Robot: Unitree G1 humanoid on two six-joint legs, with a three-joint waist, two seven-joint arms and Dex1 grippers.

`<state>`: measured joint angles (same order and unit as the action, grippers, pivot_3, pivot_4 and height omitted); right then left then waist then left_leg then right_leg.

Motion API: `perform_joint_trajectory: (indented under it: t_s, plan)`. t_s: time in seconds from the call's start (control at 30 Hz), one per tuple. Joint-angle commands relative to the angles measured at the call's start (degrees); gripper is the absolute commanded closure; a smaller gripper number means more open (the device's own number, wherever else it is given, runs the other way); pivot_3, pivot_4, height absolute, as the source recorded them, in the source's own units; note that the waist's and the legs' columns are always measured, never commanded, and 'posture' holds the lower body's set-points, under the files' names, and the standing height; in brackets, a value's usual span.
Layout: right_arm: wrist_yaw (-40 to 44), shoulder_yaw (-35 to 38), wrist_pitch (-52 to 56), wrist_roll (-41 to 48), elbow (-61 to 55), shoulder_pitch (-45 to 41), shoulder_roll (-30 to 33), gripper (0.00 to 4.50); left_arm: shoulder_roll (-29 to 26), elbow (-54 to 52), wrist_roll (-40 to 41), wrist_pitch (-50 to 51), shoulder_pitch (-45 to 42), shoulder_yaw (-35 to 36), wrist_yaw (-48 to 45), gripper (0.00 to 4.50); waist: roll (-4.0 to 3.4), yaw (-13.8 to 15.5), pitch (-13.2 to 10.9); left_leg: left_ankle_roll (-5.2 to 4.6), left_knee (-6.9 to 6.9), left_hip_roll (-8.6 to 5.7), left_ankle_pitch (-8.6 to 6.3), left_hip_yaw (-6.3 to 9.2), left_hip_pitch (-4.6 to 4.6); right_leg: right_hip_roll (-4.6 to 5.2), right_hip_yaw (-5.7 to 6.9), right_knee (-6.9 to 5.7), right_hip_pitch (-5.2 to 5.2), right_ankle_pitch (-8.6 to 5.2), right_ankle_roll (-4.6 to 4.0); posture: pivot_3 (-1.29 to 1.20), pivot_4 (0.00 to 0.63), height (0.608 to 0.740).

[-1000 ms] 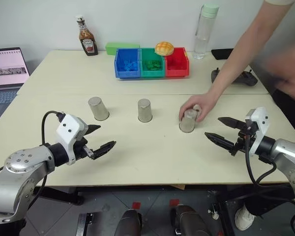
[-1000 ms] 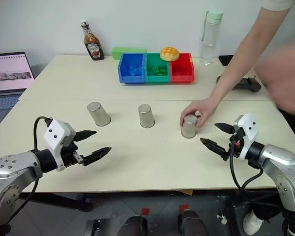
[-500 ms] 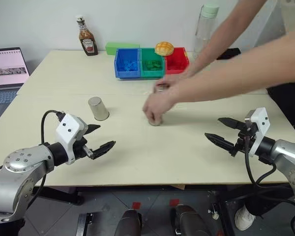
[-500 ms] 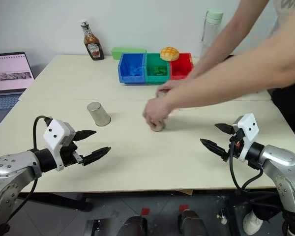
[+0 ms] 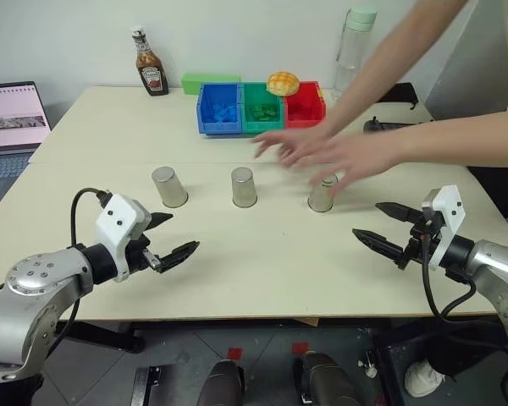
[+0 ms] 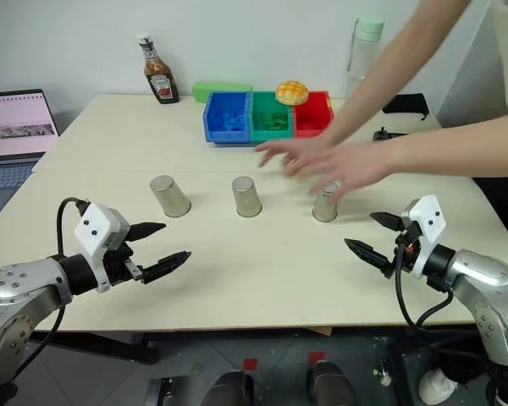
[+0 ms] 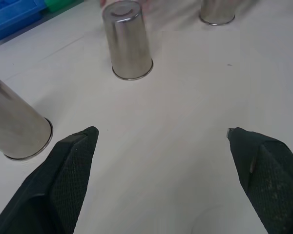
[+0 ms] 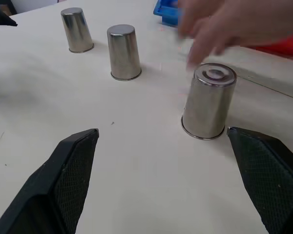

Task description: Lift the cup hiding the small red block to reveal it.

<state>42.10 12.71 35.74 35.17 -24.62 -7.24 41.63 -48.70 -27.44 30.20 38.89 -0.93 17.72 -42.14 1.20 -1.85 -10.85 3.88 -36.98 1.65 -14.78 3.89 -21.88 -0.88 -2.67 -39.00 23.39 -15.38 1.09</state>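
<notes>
person's hands [image 5: 339, 156] over right cup [image 5: 322, 194], bare table [image 5: 262, 254] before grippers

Each arm has a rounded silver-grey shell with small screws, a black wrist and a white boxy housing. A black cable loops from each housing. The left end effector [image 5: 170, 238] and right end effector [image 5: 380, 225] each carry two black, pointed fingers, seemingly mesh-textured.

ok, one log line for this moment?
cups: three, upside down in row | person's hands: over right cup | left gripper: open, idle | right gripper: open, idle
</notes>
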Motion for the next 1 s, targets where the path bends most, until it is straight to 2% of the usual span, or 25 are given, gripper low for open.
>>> perform_joint_trajectory:
  t_s: [0.03,0.3,0.63,0.8,1.0]
  plan:
    - [0.20,0.43,-0.66,1.18,-2.14,-1.41,-0.27,0.03,-0.34,-0.82,0.62,0.33,-1.45,0.55,0.13,0.00,0.00,-0.01,0.00,0.00,0.00,0.00,0.00,0.00,0.00,0.00,0.00,0.00,0.00,0.00,0.00,0.00,0.150,0.740]
    - [-0.99,-1.16,0.87,2.10,-4.04,-3.66,-0.97,0.03,1.01,-1.02,1.32,2.59,-3.49,-1.08,1.43,0.00,0.00,0.00,0.00,0.00,0.00,0.00,0.00,0.00,-0.01,0.00,0.00,0.00,0.00,0.00,0.00,0.00,0.150,0.740]
    - [-4.30,-6.20,11.01,7.56,-8.07,-12.10,-1.82,0.03,5.68,8.95,-3.36,4.61,-16.85,-9.98,6.76,0.00,0.01,0.01,0.01,0.00,-0.02,-0.02,0.00,0.05,-0.01,-0.01,0.05,-0.01,-0.03,0.02,0.03,0.00,0.150,0.740]
    - [-2.38,-7.77,12.28,8.57,-9.13,-14.15,-0.95,0.03,11.39,17.83,-8.09,1.82,-25.66,-17.54,7.93,0.00,0.02,0.27,0.01,0.00,-0.02,-0.05,0.00,0.10,-0.09,0.00,0.10,0.06,-0.03,0.02,0.03,0.00,0.150,0.740]
    - [-1.50,-8.01,11.58,8.18,-9.83,-12.86,-0.38,0.03,18.94,32.78,-14.70,-4.13,-34.61,-21.93,11.16,0.00,0.04,0.21,0.04,0.00,-0.05,-0.11,0.00,0.14,-0.07,0.02,0.14,0.01,-0.05,0.02,0.03,0.00,0.150,0.740]
